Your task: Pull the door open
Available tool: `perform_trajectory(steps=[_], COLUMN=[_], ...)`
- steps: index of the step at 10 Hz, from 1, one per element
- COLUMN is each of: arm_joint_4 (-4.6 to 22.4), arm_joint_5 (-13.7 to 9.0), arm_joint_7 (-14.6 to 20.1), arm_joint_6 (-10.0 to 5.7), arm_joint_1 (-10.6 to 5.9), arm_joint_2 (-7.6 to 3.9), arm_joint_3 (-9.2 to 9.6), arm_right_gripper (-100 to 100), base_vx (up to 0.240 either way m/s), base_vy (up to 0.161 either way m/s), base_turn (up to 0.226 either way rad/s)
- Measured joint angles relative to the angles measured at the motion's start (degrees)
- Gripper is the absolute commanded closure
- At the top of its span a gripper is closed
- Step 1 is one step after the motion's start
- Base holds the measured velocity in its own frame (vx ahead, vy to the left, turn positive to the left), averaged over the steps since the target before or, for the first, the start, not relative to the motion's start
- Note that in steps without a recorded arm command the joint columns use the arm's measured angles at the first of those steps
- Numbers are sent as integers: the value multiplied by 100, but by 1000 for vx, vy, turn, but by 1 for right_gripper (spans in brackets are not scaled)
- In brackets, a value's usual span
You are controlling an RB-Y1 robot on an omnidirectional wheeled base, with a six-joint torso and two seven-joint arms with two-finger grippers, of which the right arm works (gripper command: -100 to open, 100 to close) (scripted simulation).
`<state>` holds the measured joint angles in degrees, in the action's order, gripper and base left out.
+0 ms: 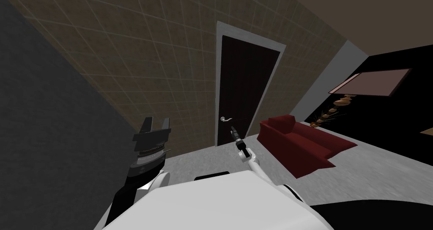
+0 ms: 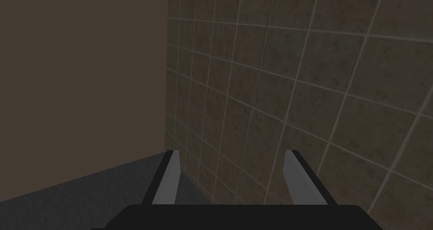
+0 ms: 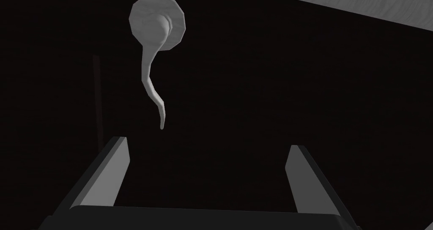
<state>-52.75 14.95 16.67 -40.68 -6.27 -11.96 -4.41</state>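
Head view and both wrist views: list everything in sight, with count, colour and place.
door: 1, near-black, set in the wall
frame: 1, light grey, around the door
handle: 1, light grey lever, on the door, ahead of the right gripper, not touched
wall: 1, brown tiles, around the door
sofa: 1, dark red, on the floor right of the door
lamp: 1, pinkish shade, brown twisted stem, beyond the sofa
floor: grey
left gripper: open, raised by the wall
right gripper: open, short of the handle
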Motion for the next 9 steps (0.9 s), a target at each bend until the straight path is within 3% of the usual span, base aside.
perform_trajectory(steps=[5,8,9], arm_joint_4=[868,1287,1305], arm_joint_5=[112,172,173], arm_joint_7=[173,278,284], arm_joint_6=[-129,-169,-177], arm_joint_1=[-338,-517,-526], arm_joint_2=[-111,-173,-176], arm_joint_3=[-74,-109,-111], arm_right_gripper=[-100,-100,-100], base_vx=[115,95,124], base_vy=[8,-9,64], base_turn=[1,2,147])
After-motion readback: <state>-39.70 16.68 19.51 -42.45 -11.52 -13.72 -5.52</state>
